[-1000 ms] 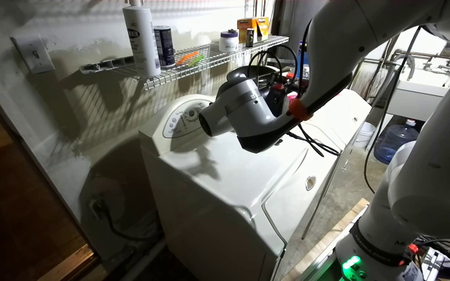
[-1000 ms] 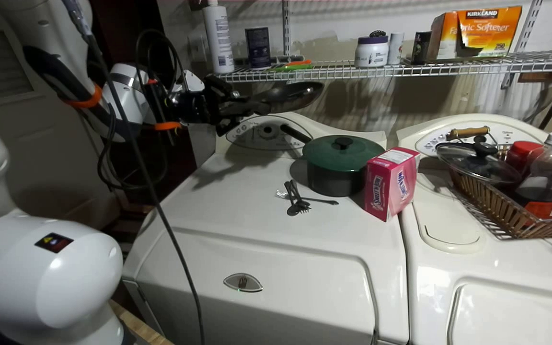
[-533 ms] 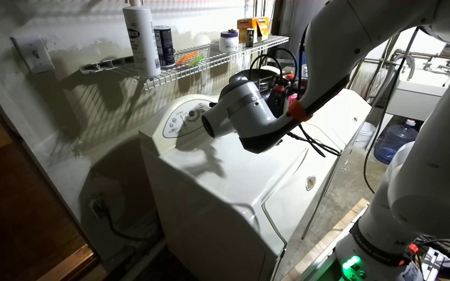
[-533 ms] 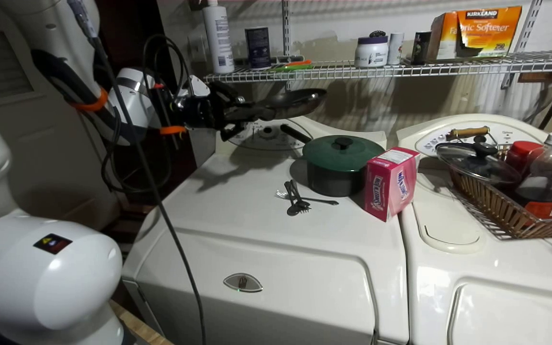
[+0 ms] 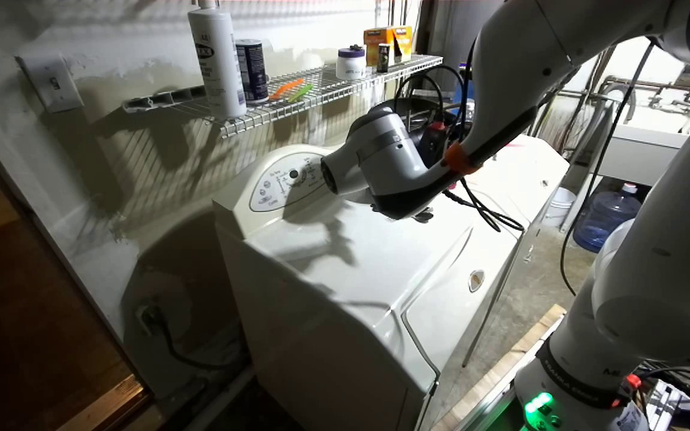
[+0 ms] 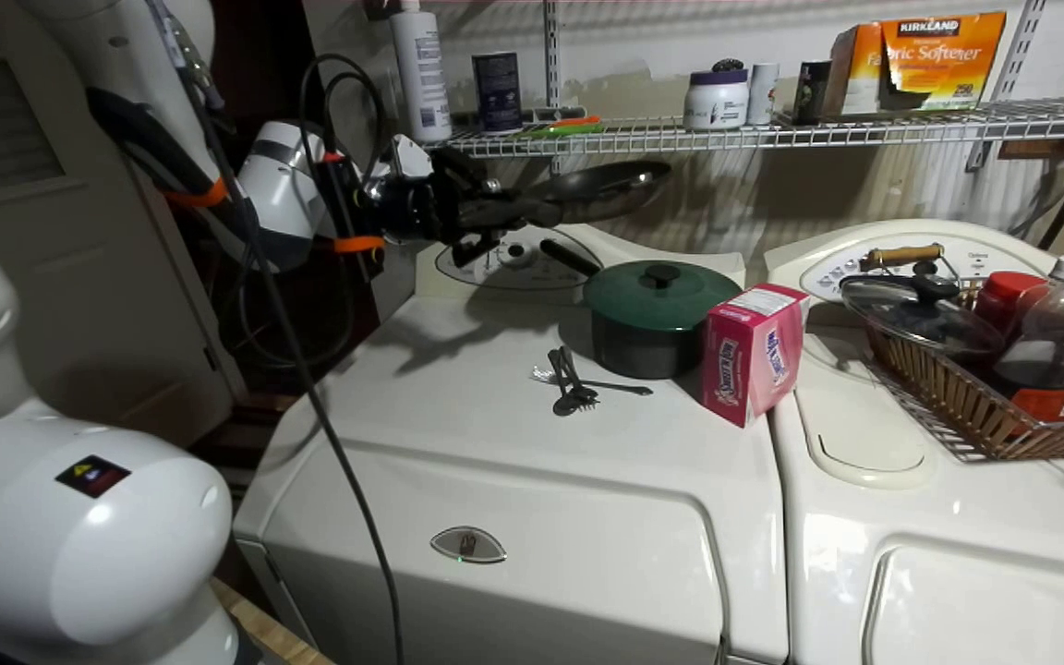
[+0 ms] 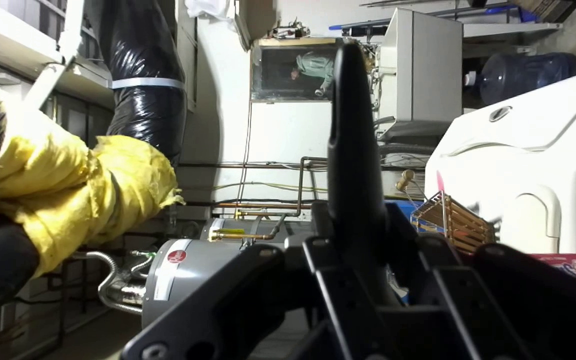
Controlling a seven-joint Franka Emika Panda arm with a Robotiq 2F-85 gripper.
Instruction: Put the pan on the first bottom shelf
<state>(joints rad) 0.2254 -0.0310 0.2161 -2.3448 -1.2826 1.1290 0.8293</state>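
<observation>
- Tool [image 7: 359,227]: its jaws are clamped on the handle of the pan [image 6: 601,189], so I judge the grasp done.
- Pan: up in the air, well apart from the desk [image 6: 458,397], with nothing but the tool seen touching it. Its hollow side seems to face roughly upward, the outer rim a little higher than the handle in an exterior view; the wrist view has it nearly edge-on. Picking up therefore looks finished, and the step in hand, I think, is the carry.
- Green pot [image 6: 657,321], lid on, and pink box [image 6: 754,356] just beside it: both on the desk, lower than the pan and outside the task.
- Shelf [image 6: 643,129]: on the wall beyond. The pan shows just under its front edge, so it probably needs more height; the depth between them is not clear. Placing is not yet done.
- Pump bottle [image 6: 423,78], dark canister [image 6: 497,92], purple-lidded jar [image 6: 717,100] and softener box [image 6: 938,65]: all standing on the shelf. What is left, in my view: raise the pan past the wire edge, bring it in over the grid without knocking these, lower it until it rests, then let go.
</observation>
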